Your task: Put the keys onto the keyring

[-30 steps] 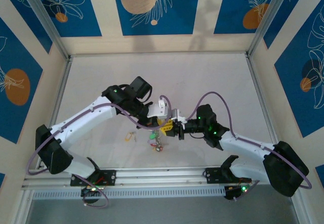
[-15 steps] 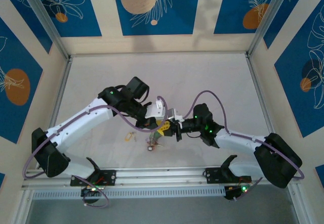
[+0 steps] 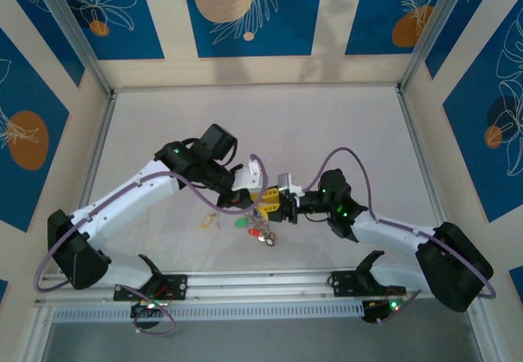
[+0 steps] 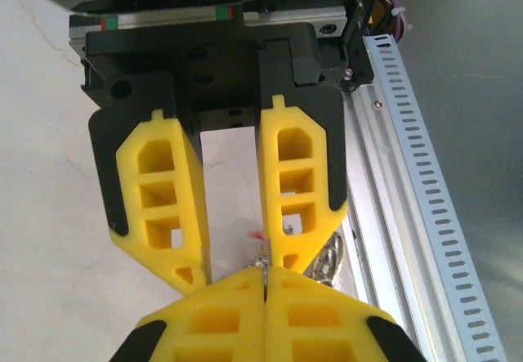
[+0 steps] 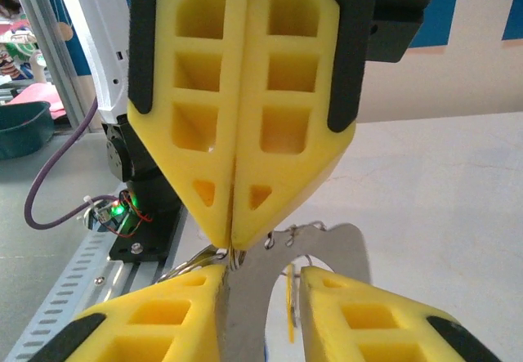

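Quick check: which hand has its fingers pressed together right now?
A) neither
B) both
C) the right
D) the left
D: in the right wrist view the left hand has its fingers meeting with no gap, pinching the keyring wire, while the right hand has its fingers apart.

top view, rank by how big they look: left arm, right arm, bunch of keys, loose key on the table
1. left arm and right arm: they look about alike, so no ranking between them
2. bunch of keys
3. loose key, the smallest
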Action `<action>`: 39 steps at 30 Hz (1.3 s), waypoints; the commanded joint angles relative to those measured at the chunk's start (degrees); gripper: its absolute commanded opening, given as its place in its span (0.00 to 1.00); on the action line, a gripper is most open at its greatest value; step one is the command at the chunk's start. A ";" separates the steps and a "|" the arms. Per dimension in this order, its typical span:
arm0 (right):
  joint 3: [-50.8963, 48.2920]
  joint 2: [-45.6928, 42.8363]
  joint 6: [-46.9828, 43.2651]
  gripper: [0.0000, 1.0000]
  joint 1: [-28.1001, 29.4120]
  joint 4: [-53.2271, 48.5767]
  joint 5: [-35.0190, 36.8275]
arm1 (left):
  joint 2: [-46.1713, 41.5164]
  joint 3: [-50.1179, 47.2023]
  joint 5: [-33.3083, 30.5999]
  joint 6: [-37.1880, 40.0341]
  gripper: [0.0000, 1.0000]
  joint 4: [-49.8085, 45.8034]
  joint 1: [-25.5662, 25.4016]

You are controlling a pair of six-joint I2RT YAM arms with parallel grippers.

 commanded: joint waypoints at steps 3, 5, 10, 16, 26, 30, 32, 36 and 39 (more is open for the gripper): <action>0.13 -0.13 -0.28 0.27 -0.47 0.64 -1.94 | -0.30 0.52 1.94 0.79 0.00 1.10 0.37; 0.67 0.99 0.49 0.25 -0.42 1.80 -3.08 | 0.01 0.65 2.23 0.79 0.00 1.14 0.35; 2.38 3.26 0.99 0.20 -0.03 2.63 -4.41 | -0.06 0.64 2.49 0.53 0.00 1.55 0.36; 2.37 4.10 2.69 0.24 -0.06 5.37 -4.08 | -0.29 0.06 3.05 1.90 0.00 1.56 0.35; 1.48 3.06 5.81 0.18 -1.30 7.30 -5.13 | -0.08 0.00 3.77 2.05 0.00 2.79 0.43; 1.92 4.19 7.08 0.09 -1.12 8.50 -4.10 | -0.08 -0.15 3.85 0.91 0.00 4.34 0.39; 1.63 5.19 8.14 0.00 -1.12 11.03 -3.89 | -0.31 -0.52 3.96 0.16 0.00 5.50 0.41; 0.66 5.77 9.22 0.00 -1.34 14.31 -2.24 | -2.07 -2.09 3.08 -2.13 0.25 8.02 1.38; -0.73 4.54 9.90 0.00 -2.20 15.29 -0.36 | -6.20 -5.10 4.05 -6.10 0.38 12.61 3.98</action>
